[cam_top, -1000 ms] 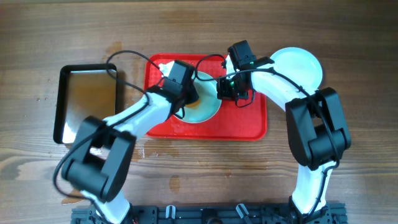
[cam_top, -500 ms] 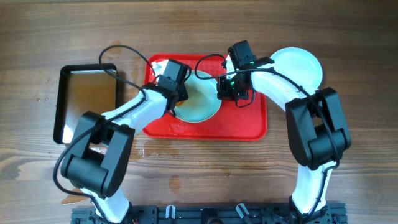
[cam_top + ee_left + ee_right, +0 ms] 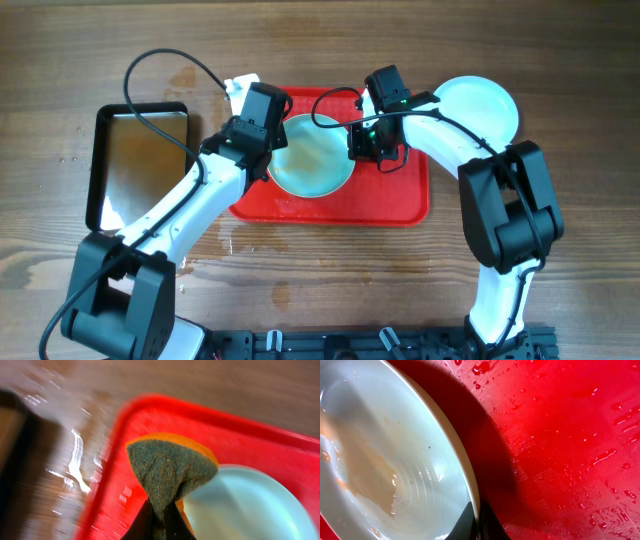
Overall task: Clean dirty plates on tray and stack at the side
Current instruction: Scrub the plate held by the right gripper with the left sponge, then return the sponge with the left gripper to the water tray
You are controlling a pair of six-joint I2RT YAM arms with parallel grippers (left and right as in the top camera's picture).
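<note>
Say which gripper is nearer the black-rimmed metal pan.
Left. The left gripper, holding a green sponge, is over the red plastic tray's edge nearest the pan; the right gripper grips the pale plate's far rim.

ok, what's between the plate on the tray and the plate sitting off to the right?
Overhead view: the right gripper, clamped on the tray plate's rim, then bare tray; the right arm crosses above that stretch toward the side plate.

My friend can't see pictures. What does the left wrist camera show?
The left gripper pinches a green-and-orange sponge over the corner of the red tray. A pale blue plate sits on the tray at lower right, and wet, blurry wooden table lies beyond.
</note>
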